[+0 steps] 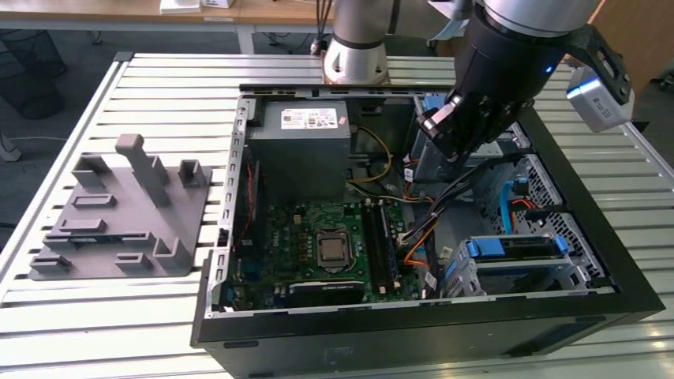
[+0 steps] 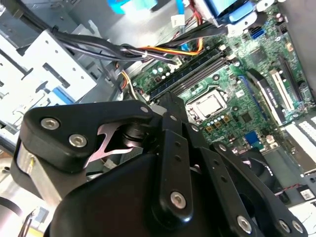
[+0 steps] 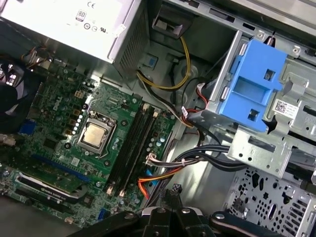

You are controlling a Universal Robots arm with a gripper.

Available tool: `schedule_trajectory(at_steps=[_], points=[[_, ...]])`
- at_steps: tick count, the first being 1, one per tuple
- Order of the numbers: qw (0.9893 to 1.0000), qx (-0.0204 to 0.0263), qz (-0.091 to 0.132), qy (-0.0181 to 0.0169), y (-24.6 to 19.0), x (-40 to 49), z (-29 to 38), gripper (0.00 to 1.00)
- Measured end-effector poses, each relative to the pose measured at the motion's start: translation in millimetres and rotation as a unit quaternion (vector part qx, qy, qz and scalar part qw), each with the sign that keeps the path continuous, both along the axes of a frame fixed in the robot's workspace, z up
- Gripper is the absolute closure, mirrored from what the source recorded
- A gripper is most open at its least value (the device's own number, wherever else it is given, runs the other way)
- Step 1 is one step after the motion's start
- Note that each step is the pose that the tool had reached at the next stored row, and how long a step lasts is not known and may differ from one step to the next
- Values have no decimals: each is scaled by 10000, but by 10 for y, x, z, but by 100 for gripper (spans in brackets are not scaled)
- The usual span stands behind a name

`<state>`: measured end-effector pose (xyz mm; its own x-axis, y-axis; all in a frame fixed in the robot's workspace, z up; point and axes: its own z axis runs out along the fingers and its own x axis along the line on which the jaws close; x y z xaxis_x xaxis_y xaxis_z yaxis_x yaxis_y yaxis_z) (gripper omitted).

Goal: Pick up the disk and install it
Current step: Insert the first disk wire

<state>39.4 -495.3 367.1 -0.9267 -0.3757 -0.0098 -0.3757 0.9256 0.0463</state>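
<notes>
The disk (image 1: 513, 248), a flat drive framed by a blue plastic carrier, lies in the metal bay at the near right corner of the open computer case (image 1: 421, 332). Its blue edge also appears in the second wrist view (image 2: 228, 10). My gripper (image 1: 437, 129) hangs over the far right part of the case, above the upper drive cage and well away from the disk. In the first wrist view its black fingers (image 3: 171, 200) are pressed together with nothing between them, above the cables beside the motherboard.
The case holds a grey power-supply box (image 1: 305, 126), a green motherboard (image 1: 327, 245) and bundled cables (image 1: 421, 229). A blue latch (image 3: 254, 79) tops the metal drive cage. A grey moulded fixture (image 1: 121, 209) lies on the slatted table (image 1: 63, 316) at the exterior view's left.
</notes>
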Motion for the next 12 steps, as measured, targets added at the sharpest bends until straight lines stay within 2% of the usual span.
schedule_trajectory(at_steps=[2, 6, 10, 12], points=[[10000, 1, 0, 0, -5, 24, -3, 89], [10000, 0, 0, 0, -5, 180, -5, 89], [10000, 1, 0, 0, -6, 190, 2, 89], [10000, 2, 0, 0, -6, 190, 44, 89]])
